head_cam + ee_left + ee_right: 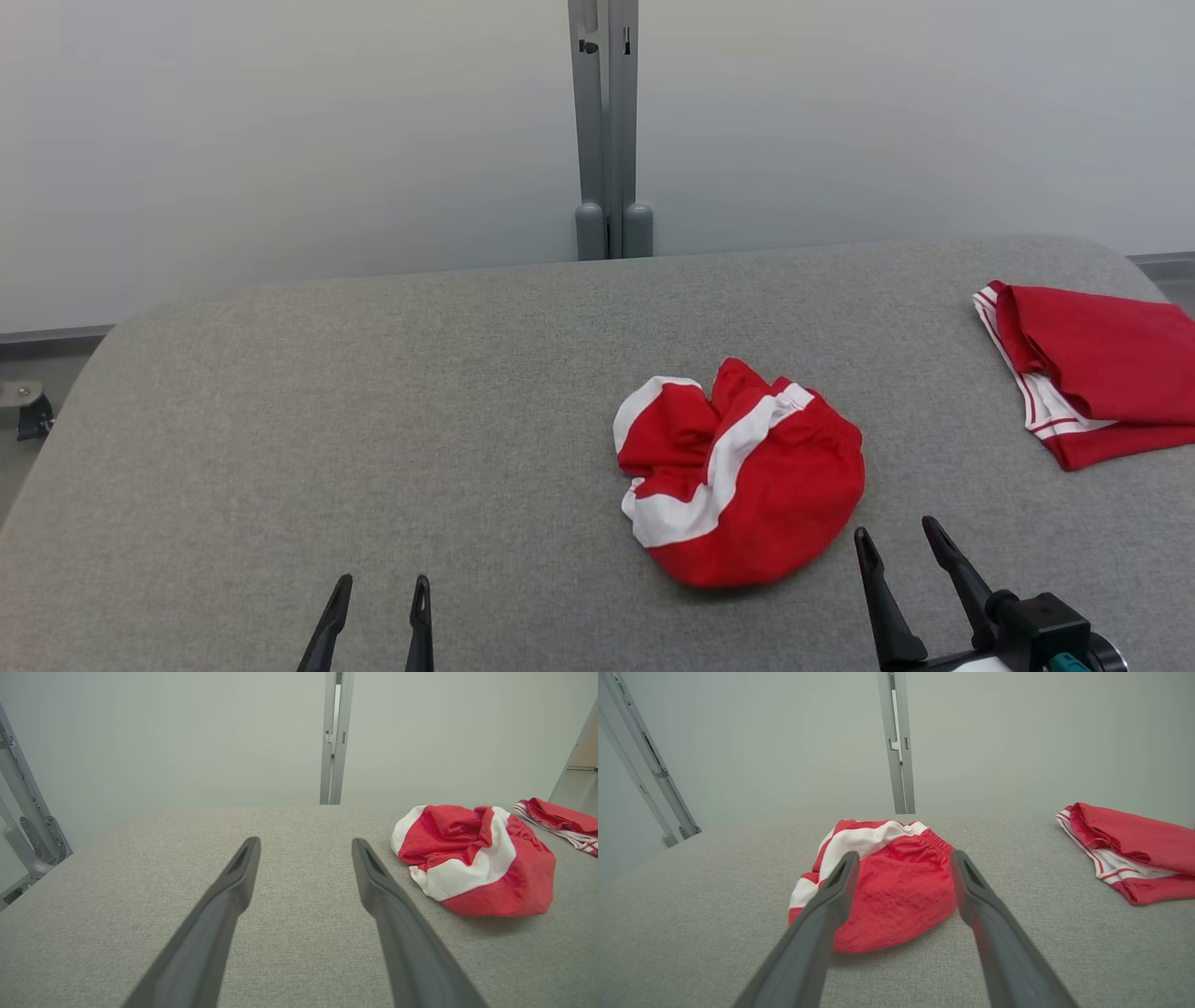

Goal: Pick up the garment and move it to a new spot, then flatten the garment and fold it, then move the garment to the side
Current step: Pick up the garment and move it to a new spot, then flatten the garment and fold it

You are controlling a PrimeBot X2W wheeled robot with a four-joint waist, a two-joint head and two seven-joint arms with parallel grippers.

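Dark fingers of both pincers sit lowest in the head view, nearest the lens. The left pincer [383, 583] has its fingers spread with nothing between them, at the near left of the grey cloth-covered surface [373, 420]. The right pincer [896, 530] is likewise spread and grips nothing, at the near right.

The garment [747, 485] is red with broad white bands. It is crumpled into a rounded heap and lies on the surface right of centre. It sits just beyond the right pincer's tips and to their left. A narrow strip of grey cloth shows between the nearer tip and the heap's lower right edge, so there is no contact.

In the right wrist view the garment [896, 896] lies directly ahead of the right pincer [904, 855]. It shows between and past the two parted fingers, with a gathered elastic hem toward its upper right.

The garment lies off to the right of the left pincer, clearly apart from it. In the left wrist view the left pincer [304, 842] frames bare surface, and the garment [476, 863] lies outside the right-hand finger.

A folded garment [1102, 383], red with thin white and red striped trim, rests at the far right of the surface. It is well apart from the heap and is cut by the picture's edge.

Behind the surface a grey post [607, 131] rises against a pale wall [280, 140].
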